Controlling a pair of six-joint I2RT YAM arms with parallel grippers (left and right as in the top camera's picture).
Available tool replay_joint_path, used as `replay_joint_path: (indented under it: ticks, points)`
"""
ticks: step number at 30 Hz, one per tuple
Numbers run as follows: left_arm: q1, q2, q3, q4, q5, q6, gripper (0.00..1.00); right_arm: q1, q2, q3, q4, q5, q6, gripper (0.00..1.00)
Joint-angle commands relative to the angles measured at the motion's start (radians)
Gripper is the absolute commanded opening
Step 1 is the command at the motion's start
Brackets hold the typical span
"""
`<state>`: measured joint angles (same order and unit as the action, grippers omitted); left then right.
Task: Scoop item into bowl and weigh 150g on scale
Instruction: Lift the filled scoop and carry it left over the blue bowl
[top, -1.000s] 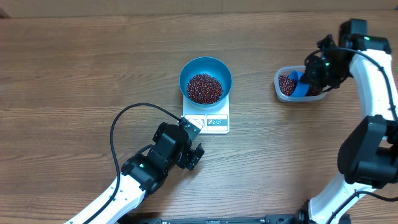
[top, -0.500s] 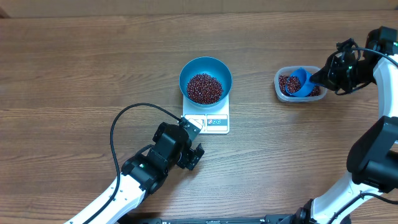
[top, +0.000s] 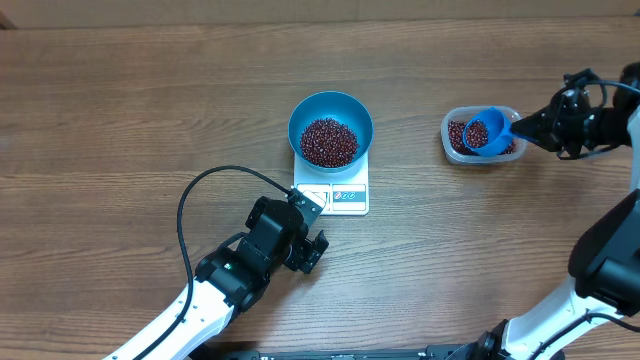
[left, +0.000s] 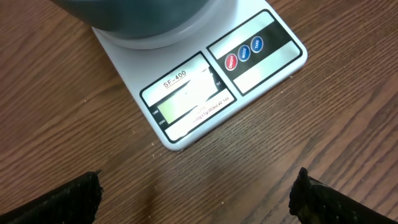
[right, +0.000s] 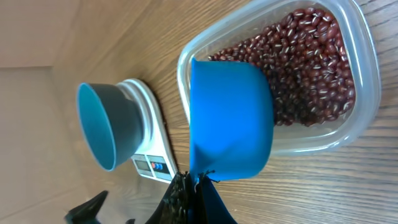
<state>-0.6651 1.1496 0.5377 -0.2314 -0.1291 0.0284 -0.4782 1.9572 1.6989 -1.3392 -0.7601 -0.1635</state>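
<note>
Now the right pincer (top: 530, 127), clenched on the handle of the blue scoop (top: 490, 133), holds beans (top: 478, 132) just ahead of its tips over the tub (top: 447, 140) and must next carry them level to the teal bowl (top: 350, 105) on the scale (top: 350, 197) well beyond; the left pincer (top: 312, 250) gapes empty just short of that scale.

Matt wood-grain table (top: 150, 110); clear glossy plastic tub (right: 357, 74); smooth scoop (right: 230, 124).

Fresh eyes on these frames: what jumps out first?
The teal bowl sits on the white scale mid-table, with a heap of red-brown beans in it. At the right, the right gripper is shut on a blue scoop with beans in it, above the clear tub. The left gripper sits open and empty just in front of the scale.
</note>
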Motion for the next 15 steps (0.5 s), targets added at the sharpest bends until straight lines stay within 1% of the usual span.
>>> replay_joint_path:
  ticks: [1,3,5,10,15]
  points:
    - [0.004,0.001,0.023,0.003,-0.011,-0.006,0.99,-0.022,0.008,0.005,-0.014,-0.101,-0.055,0.04]
    - [0.004,0.001,0.023,0.003,-0.011,-0.006,1.00,-0.023,0.006,0.016,-0.028,-0.152,-0.056,0.04]
    - [0.004,0.001,0.023,0.003,-0.011,-0.006,1.00,-0.023,0.006,0.043,-0.052,-0.162,-0.056,0.04]
    - [0.004,0.001,0.023,0.003,-0.011,-0.006,1.00,-0.001,-0.003,0.186,-0.147,-0.161,-0.078,0.04]
    - [0.004,0.001,0.023,0.003,-0.011,-0.006,1.00,0.086,-0.029,0.330,-0.179,-0.162,-0.069,0.04]
